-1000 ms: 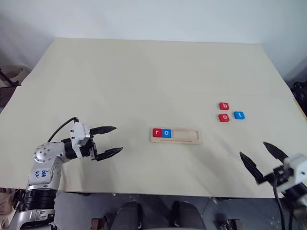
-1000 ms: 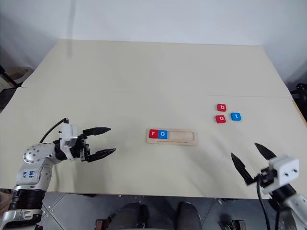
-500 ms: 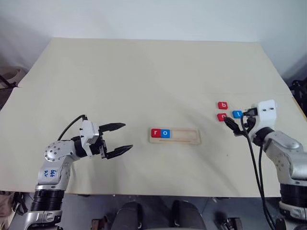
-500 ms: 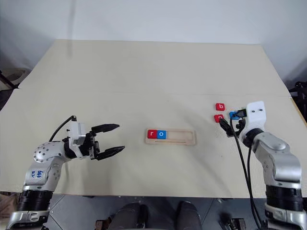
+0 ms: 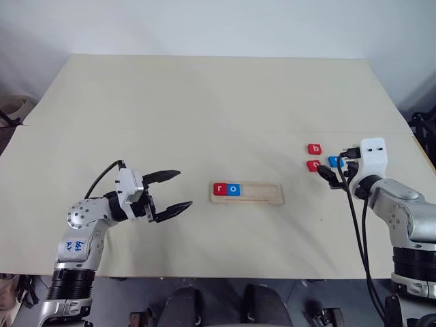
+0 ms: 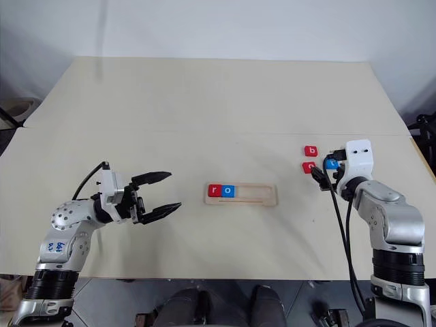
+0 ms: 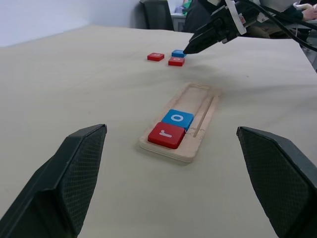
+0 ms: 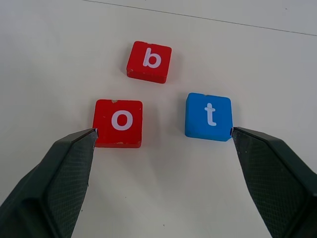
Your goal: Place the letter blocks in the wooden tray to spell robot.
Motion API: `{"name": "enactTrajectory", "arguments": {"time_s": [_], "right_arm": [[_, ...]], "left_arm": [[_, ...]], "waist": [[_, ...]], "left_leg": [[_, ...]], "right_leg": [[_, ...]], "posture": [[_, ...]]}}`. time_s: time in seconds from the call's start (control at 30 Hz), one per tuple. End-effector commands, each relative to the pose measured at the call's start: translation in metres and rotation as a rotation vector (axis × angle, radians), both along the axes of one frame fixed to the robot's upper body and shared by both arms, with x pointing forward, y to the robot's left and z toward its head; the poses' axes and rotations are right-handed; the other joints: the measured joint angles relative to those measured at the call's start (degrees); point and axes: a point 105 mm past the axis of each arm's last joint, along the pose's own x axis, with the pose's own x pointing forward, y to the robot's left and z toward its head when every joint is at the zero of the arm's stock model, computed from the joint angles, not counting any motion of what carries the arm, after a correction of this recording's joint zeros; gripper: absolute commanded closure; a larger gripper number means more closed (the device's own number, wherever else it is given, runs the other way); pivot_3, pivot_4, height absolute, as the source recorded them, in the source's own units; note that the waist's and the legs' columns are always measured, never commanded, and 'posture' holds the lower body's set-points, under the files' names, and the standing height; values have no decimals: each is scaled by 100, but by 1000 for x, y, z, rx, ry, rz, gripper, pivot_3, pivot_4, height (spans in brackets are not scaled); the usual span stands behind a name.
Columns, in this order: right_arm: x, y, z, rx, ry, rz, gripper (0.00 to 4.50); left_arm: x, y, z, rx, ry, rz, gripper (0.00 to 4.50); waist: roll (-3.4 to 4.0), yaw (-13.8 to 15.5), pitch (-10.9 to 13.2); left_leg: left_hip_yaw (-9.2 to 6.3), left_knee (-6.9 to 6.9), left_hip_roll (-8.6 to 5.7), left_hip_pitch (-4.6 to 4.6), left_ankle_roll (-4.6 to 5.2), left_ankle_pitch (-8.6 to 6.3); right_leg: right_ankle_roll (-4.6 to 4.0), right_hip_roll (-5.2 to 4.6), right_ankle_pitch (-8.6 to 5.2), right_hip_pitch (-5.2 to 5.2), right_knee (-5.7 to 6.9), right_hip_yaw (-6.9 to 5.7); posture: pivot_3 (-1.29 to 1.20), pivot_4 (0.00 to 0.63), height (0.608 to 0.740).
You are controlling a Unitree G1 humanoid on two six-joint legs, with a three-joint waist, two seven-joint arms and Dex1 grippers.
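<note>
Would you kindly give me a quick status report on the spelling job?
Both grippers open: left idle, right over loose b, o, t. Tray holds r, o. Nothing in the way.

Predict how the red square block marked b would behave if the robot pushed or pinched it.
The red square block marked b looks rigid, with sharp edges and thick sides, so it should not bend. Lying flat on the beige table, it would probably slide rather than roll or tip. Being small, it is likely light.

Robot test lab or office, broad beige paper-covered surface (image 5: 204, 102), plain white wall (image 5: 218, 24), black office chair (image 7: 157, 14) behind
</note>
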Motion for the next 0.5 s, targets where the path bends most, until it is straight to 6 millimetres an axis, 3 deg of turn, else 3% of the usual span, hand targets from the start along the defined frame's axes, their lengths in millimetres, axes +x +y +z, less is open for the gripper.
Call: {"name": "enactTrajectory", "arguments": {"time_s": [0.03,0.5], "right_arm": [[10,10,24,-5,-78,9,0],[70,24,8,67,-34,-99,0]], "left_arm": [[1,-4,7,-1,-41,-12,31],[3,-11,10,-9,-60,-17,31]], "waist": [[0,-4,0],[1,-25,1]], "left_leg": [[0,0,0,0,0,0],[0,-2,0,-3,-1,1]], "right_leg": [[0,0,0,0,0,0],[0,1,0,-6,1,-1]], "posture": [[0,150,740],[0,150,740]]}}
